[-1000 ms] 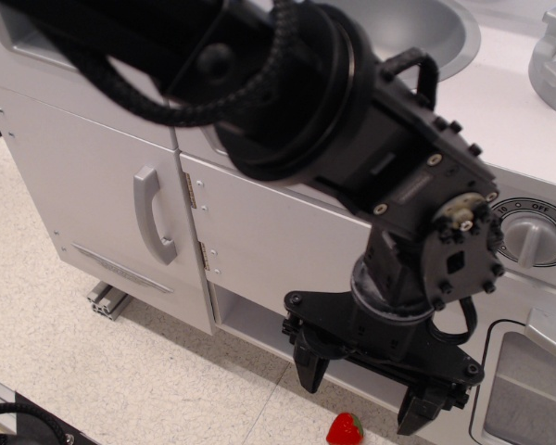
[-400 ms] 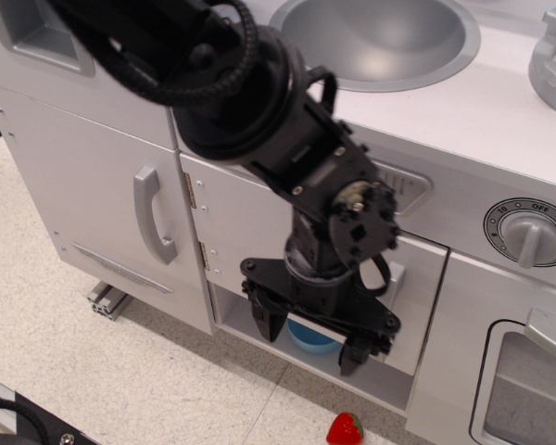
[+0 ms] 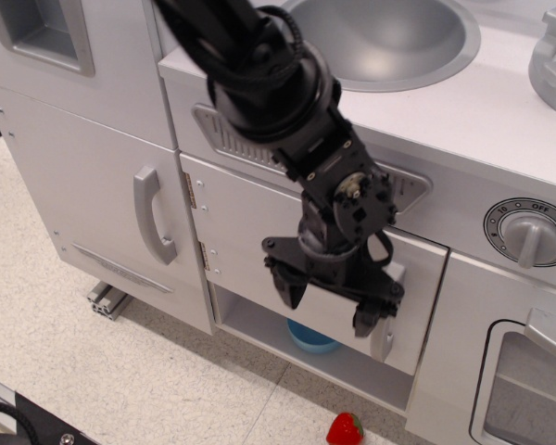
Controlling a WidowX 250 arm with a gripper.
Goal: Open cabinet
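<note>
The cabinet door (image 3: 246,227) is a flat, wide light grey panel under the sink, with two small metal hinges (image 3: 191,190) on its left edge. Its grey loop handle (image 3: 385,326) is at the lower right, partly behind my gripper. Under the door's lower edge I see the inner shelf (image 3: 259,326) with a blue bowl (image 3: 311,338) on it. I cannot tell if the door is ajar. My black gripper (image 3: 328,303) is open and empty, pointing down in front of the door's lower right. Its right fingertip (image 3: 364,321) is right beside the handle.
A taller grey door with its own handle (image 3: 154,215) stands to the left. A sink basin (image 3: 389,37) is on top, and a dial knob (image 3: 530,232) and a windowed oven door (image 3: 528,389) are at the right. A red toy strawberry (image 3: 345,428) lies on the floor.
My gripper has moved up and to the left, from low near the strawberry to in front of the cabinet door by its handle. It stays open.
</note>
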